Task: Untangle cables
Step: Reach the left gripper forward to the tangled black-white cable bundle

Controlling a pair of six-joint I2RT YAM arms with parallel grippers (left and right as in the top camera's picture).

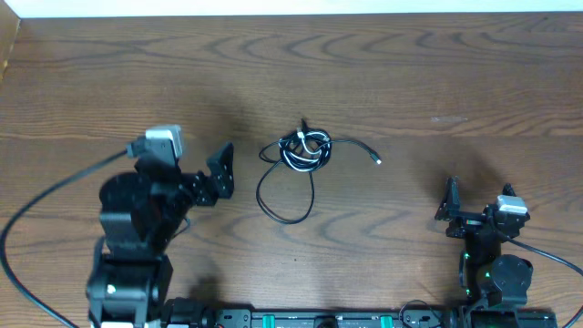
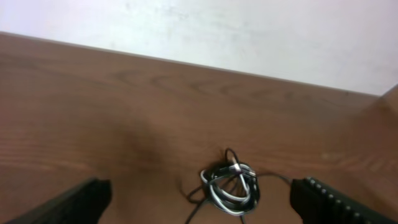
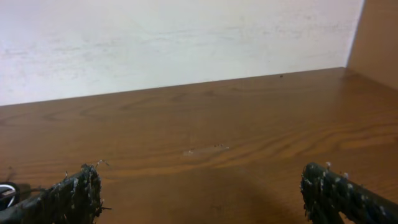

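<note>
The cables [image 1: 303, 150] lie in a small knot of black and white cords at the middle of the table. One black loop [image 1: 284, 211] trails toward the front, and a thin black end with a plug [image 1: 376, 159] reaches right. My left gripper [image 1: 221, 171] stands open just left of the knot, apart from it. In the left wrist view the knot [image 2: 231, 186] sits ahead between the spread fingers [image 2: 74, 202], nearer the right one. My right gripper [image 1: 449, 205] is open at the front right, far from the cords, with only bare wood between its fingers [image 3: 336, 196].
The wooden table [image 1: 437, 73] stretches to a pale wall [image 3: 186, 43] at the back. A thick black arm wire [image 1: 36, 205] curves along the left side. A wooden side panel [image 3: 379, 37] rises at the far right.
</note>
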